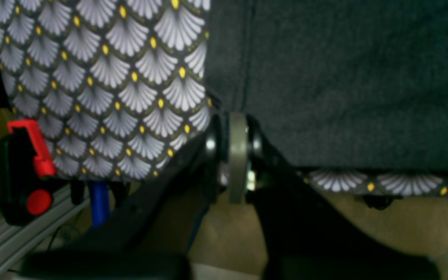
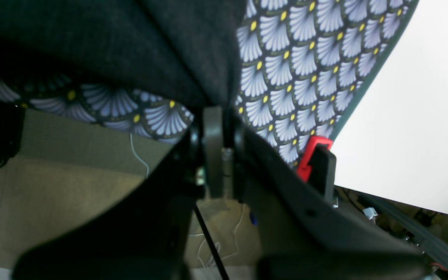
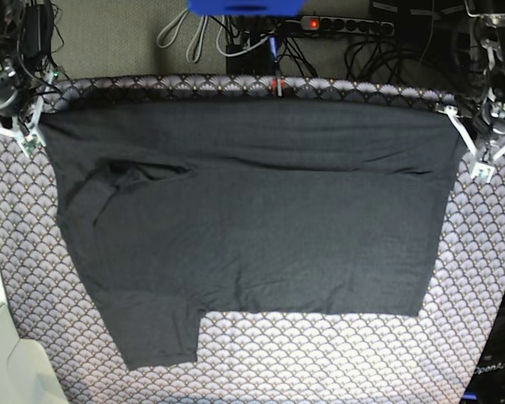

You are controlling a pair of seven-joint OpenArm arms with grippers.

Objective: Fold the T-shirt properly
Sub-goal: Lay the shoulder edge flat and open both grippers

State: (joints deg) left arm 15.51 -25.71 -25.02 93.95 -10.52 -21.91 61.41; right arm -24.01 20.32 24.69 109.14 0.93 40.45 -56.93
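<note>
The dark charcoal T-shirt [image 3: 261, 219] lies spread flat over the patterned table, its far edge stretched along the table's far edge. One sleeve [image 3: 151, 328] sticks out toward the near left. My right gripper [image 3: 34, 126] is at the shirt's far left corner. In the right wrist view its jaws [image 2: 214, 116] are shut on the bunched, slightly lifted shirt corner [image 2: 130, 39]. My left gripper [image 3: 459, 122] is at the far right corner. In the left wrist view it [image 1: 237, 124] is shut on the shirt's seam edge [image 1: 344, 77].
A grey scallop-print cloth [image 3: 320, 362] covers the table. Red and black clamps [image 1: 29, 171] [image 2: 317, 159] sit at the table's edge beside each gripper. A power strip [image 3: 345, 25] and cables lie behind the table. A white object [image 3: 4, 353] stands at the near left.
</note>
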